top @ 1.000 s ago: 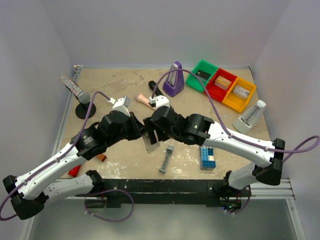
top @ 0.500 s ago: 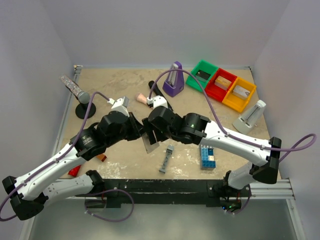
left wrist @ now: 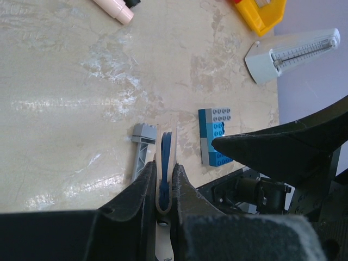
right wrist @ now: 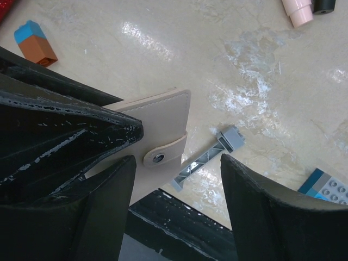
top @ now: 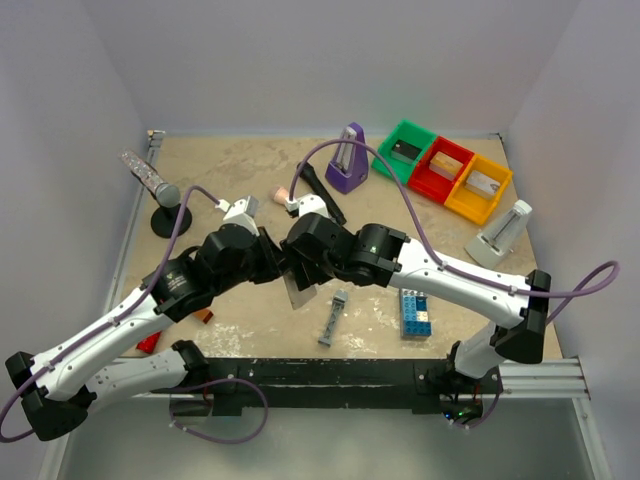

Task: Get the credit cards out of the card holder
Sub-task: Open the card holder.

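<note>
**Top view.** Both arms met over the middle of the tabletop (top: 230, 170). The left claw (top: 279, 266) held the card holder (top: 300, 288) by one edge, lifted off the surface. The panel hung toward the near side, which presented it to the other arm. The right claw (top: 300, 260) sat close against it from the right. Below lay the grey bar piece (top: 335, 315) and, further right, the blue brick stack (top: 415, 312), both well clear of the holder. No credit cards could be made out anywhere in this view.

**Left wrist.** The card holder (left wrist: 166, 142) was seen edge-on, with pale edging and a blue strip between. The left claw (left wrist: 164, 173) was pressed together on it, one finger flat on each face. Judged a steadying pinch, keeping the wallet rigid in the air for the other arm to work on. The dark bulk at right was the right claw (left wrist: 283, 155), near the holder but not touching it here. The grey bar piece (left wrist: 141, 152) and blue brick stack (left wrist: 215, 136) lay on the tabletop underneath.

**Right wrist.** The right claw (right wrist: 179, 163) was spread wide, with nothing gripped. The card holder (right wrist: 163, 122) showed its pale outer face, and its lower corner fell between the fingers. The snap tab (right wrist: 166, 152) wrapped over the edge and looked fastened. The left claw's dark body (right wrist: 60, 125) covered the holder's far end. Judgement: holder not yet opened and the cards, if present, hidden inside, so the tab is the likely first target.
</note>
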Controlling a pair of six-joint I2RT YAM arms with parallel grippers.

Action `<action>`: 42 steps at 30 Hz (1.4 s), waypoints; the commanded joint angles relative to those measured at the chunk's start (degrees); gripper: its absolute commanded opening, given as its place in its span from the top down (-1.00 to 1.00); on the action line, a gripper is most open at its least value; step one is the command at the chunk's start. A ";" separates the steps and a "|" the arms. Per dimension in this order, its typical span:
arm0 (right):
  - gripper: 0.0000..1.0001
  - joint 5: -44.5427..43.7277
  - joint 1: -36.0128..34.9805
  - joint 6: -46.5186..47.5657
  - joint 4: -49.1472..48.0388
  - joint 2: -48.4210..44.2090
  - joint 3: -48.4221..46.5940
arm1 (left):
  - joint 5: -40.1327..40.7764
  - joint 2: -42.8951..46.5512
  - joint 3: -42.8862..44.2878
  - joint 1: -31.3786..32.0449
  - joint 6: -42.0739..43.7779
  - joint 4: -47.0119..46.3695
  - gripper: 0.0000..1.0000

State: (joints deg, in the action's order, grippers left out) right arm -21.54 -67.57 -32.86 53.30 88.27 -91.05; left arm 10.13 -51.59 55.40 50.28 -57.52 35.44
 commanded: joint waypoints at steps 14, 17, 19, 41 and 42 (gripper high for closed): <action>-0.18 -3.42 -0.02 -0.01 3.21 4.19 -2.91 | -5.03 2.64 1.03 0.70 -3.30 -9.43 1.00; -0.12 -3.60 0.07 -0.01 3.22 4.28 -2.91 | -4.95 2.64 0.94 0.70 -3.30 -9.34 1.00; -0.05 -3.86 -0.02 -0.01 3.30 4.45 -3.00 | -4.86 2.81 0.77 0.78 -3.39 -9.34 1.00; 0.76 -4.12 0.07 0.25 3.57 4.10 -2.56 | -4.51 3.78 0.06 0.69 -3.39 -9.16 1.00; 0.77 -4.12 0.07 0.25 3.57 4.02 -2.38 | -4.51 3.87 0.06 0.69 -3.39 -9.07 1.00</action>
State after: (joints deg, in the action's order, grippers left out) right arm -21.47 -68.42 -33.04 54.50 90.91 -93.32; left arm 10.17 -50.74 54.37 50.28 -58.02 33.78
